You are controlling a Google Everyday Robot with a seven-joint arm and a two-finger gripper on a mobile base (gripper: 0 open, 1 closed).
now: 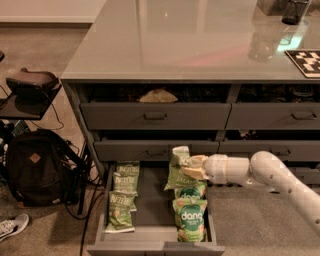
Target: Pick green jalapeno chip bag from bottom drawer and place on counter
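The bottom drawer [150, 246] is pulled open at the foot of the cabinet. My gripper [191, 166] reaches in from the right and is shut on the green jalapeno chip bag [176, 176]. It holds the bag upright above the drawer's right rear part, in front of the middle drawer. Below it lie darker green "dang" bags [190, 218]. Pale green bags [121, 194] lie along the drawer's left side. The glossy grey counter [175, 40] spans the top of the cabinet.
On the counter's right end stand a clear bottle [262, 42], a dark cup [293, 11] and a checkered marker [306, 61]. Left of the cabinet are a black backpack [32, 165], cables, a small stand [30, 82] and a shoe [12, 225].
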